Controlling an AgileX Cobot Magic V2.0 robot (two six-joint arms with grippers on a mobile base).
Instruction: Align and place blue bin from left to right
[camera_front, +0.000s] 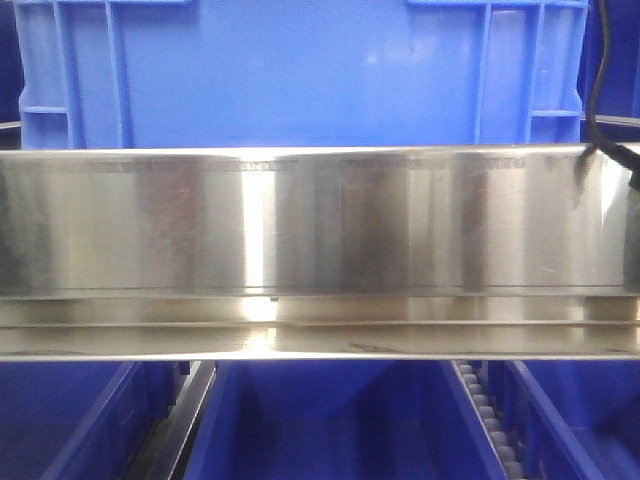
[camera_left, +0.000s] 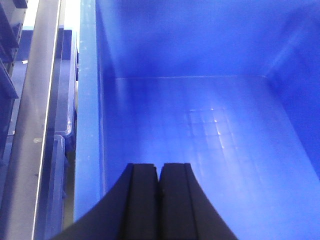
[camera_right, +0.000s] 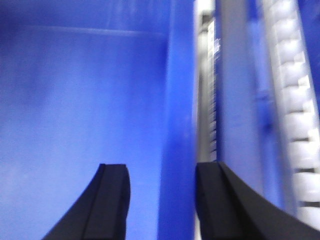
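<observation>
A large blue bin (camera_front: 300, 70) stands on the steel shelf in the front view. In the left wrist view my left gripper (camera_left: 159, 172) is shut with nothing between its fingers, and it hovers over the floor of a blue bin (camera_left: 200, 125), close to that bin's left wall (camera_left: 87, 100). My right gripper (camera_right: 161, 170) is open and straddles the right wall (camera_right: 177, 100) of a blue bin: one finger sits inside the bin, the other outside. This view is blurred. Neither gripper shows in the front view.
A wide stainless steel shelf beam (camera_front: 320, 220) crosses the front view. More blue bins (camera_front: 330, 420) sit below it beside a roller track (camera_front: 490, 420). A black cable (camera_front: 597, 90) hangs at the right. A steel rail (camera_left: 35, 100) runs left of the bin, and white rollers (camera_right: 295, 100) run right of it.
</observation>
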